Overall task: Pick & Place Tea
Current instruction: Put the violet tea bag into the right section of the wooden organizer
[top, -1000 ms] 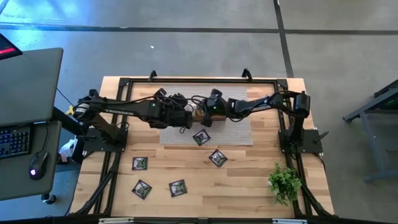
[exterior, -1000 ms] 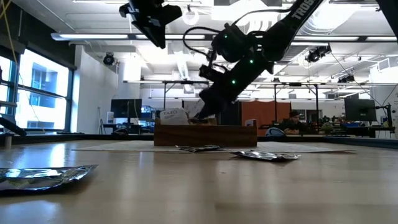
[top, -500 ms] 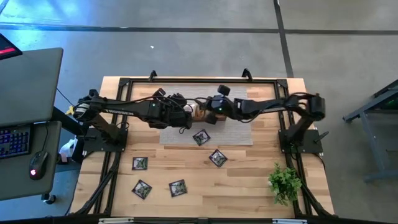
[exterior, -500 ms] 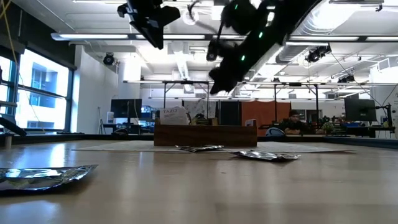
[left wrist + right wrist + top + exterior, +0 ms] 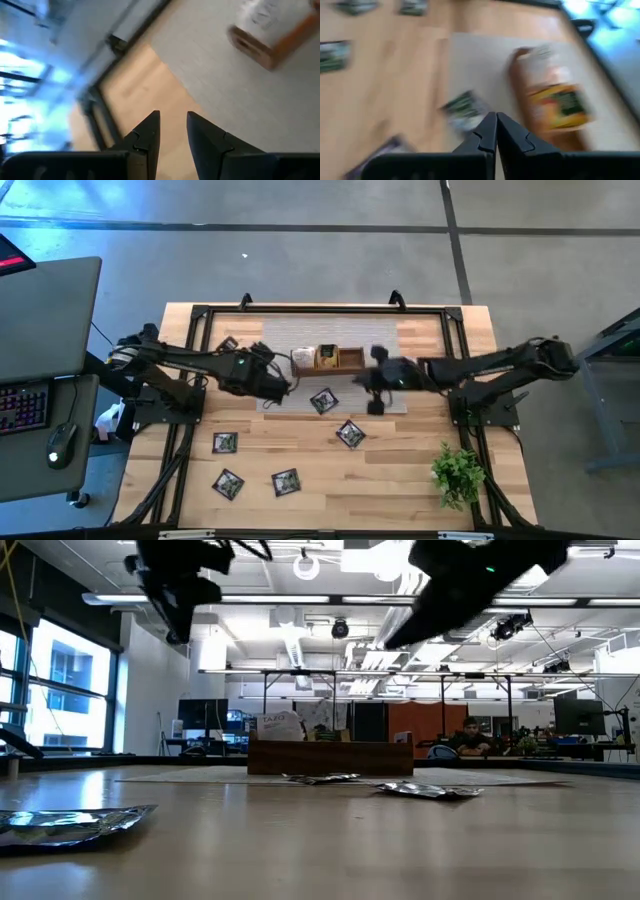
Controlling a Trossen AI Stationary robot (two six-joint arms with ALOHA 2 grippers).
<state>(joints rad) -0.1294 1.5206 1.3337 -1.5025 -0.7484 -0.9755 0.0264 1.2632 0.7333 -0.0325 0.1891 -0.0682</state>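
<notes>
The brown wooden tray (image 5: 327, 358) stands on a grey mat (image 5: 385, 395) at the table's far middle, with white-and-orange tea sachets (image 5: 552, 102) in it. Dark tea sachets lie flat on the table: one on the mat (image 5: 323, 401), one just near of it (image 5: 349, 433), three toward the near left (image 5: 225, 443), one at the far left (image 5: 228, 345). My left gripper (image 5: 285, 388) (image 5: 172, 116) hovers open left of the tray, holding nothing. My right gripper (image 5: 364, 380) (image 5: 496, 116) hovers shut right of the tray, holding nothing.
A small green plant (image 5: 458, 474) stands at the near right corner. Black frame rails (image 5: 190, 380) run along the table's edges. In the low view the tray (image 5: 330, 755) sits behind two flat sachets (image 5: 428, 789), with another sachet close at the left (image 5: 70, 823).
Both grippers have drawn away from above the tray. My right gripper has gone up and toward the table's right edge, staying shut. My left gripper has gone toward the table's left and near edges, dipping lower. The tray now shows uncovered from above.
</notes>
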